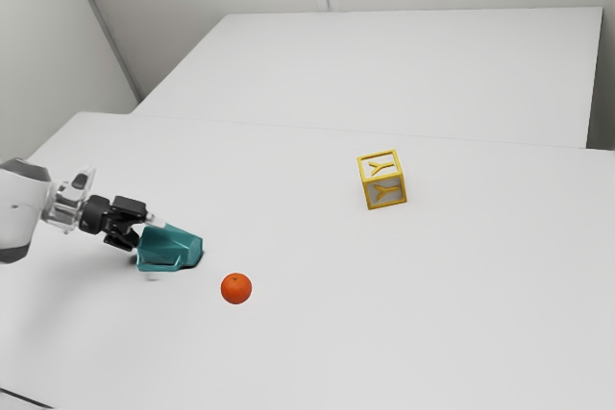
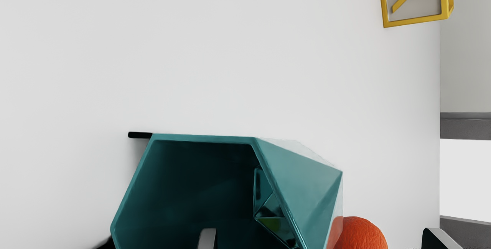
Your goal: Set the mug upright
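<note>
Reaches in from the exterior view's left with a white arm (image 1: 17,213), pointing a pale metallic wrist (image 1: 65,206) and black pincer (image 1: 154,249) toward that view's right and slightly downward, holding both fingers (image 2: 207,238) well apart.

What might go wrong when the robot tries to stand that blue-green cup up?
The mug lies on its side, so a push might make it roll or skid. The round orange sits near it, so a bump could send it rolling. And the gripper is open, with one finger seen across the mug's mouth, so closing might pinch only one wall and let the mug slip.
</note>
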`<action>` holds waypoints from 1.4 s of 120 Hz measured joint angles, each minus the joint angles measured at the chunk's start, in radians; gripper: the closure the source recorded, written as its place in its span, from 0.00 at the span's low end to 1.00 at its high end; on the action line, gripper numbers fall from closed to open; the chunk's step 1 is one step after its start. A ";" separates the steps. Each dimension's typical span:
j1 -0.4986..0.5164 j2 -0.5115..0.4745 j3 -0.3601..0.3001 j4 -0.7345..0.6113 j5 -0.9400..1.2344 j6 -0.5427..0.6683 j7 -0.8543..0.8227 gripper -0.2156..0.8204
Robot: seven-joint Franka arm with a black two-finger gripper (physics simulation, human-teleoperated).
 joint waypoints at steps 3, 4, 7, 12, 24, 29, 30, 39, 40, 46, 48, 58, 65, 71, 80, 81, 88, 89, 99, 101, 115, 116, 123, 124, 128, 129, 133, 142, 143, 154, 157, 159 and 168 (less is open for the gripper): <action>-0.003 0.000 0.000 0.000 0.000 0.000 0.001 0.24; -0.004 0.000 0.000 0.001 0.000 0.000 0.001 0.24; -0.007 -0.001 0.000 0.001 -0.002 0.000 0.002 0.25; -0.011 -0.001 0.000 0.000 -0.004 0.000 0.003 0.27; -0.014 -0.001 0.000 0.000 -0.009 0.000 0.005 0.39; -0.015 -0.002 0.000 0.000 -0.010 0.000 0.006 0.45; -0.015 -0.002 0.000 0.000 -0.010 0.000 0.006 0.46; -0.015 -0.003 0.000 0.000 -0.011 -0.001 0.008 0.57; -0.015 -0.003 0.000 0.000 -0.011 -0.001 0.008 0.58; -0.015 -0.005 0.000 0.000 -0.012 -0.001 0.008 0.64; -0.016 -0.006 0.000 0.000 -0.012 -0.001 0.009 0.66; -0.019 -0.009 0.000 0.001 -0.013 -0.003 0.010 0.75; -0.019 -0.012 0.000 0.001 -0.013 -0.006 0.010 0.81; -0.019 -0.017 0.000 0.002 -0.013 -0.009 0.010 0.85; -0.020 -0.028 0.000 0.000 -0.013 -0.014 0.010 0.89; -0.021 -0.030 0.000 0.000 -0.013 -0.015 0.010 0.89; -0.028 -0.043 0.000 -0.002 -0.013 -0.018 0.010 0.92; -0.029 -0.045 0.000 -0.002 -0.013 -0.018 0.010 0.92; -0.036 -0.063 0.000 -0.006 -0.013 -0.020 0.010 0.93; -0.038 -0.068 0.000 -0.007 -0.012 -0.020 0.010 0.93; -0.060 -0.108 0.003 -0.009 -0.011 -0.020 0.008 0.95; -0.063 -0.112 0.004 -0.009 -0.011 -0.020 0.008 0.95; -0.090 -0.143 0.010 -0.009 -0.008 -0.018 0.007 0.95; -0.094 -0.147 0.011 -0.009 -0.008 -0.018 0.006 0.95; -0.111 -0.163 0.013 -0.008 -0.004 -0.016 0.005 0.95; -0.115 -0.167 0.014 -0.008 -0.003 -0.016 0.005 0.95; -0.139 -0.180 0.026 -0.007 0.005 -0.013 0.003 0.95; -0.203 -0.201 0.066 -0.002 0.042 -0.007 -0.005 0.96; -0.213 -0.203 0.073 -0.001 0.047 -0.006 -0.006 0.96; -0.307 -0.232 0.141 0.001 0.107 0.010 -0.023 0.96; -0.326 -0.243 0.152 0.001 0.129 0.015 -0.030 0.96; -0.335 -0.252 0.156 0.003 0.146 0.018 -0.036 0.96; -0.376 -0.278 0.172 0.012 0.222 0.032 -0.064 0.96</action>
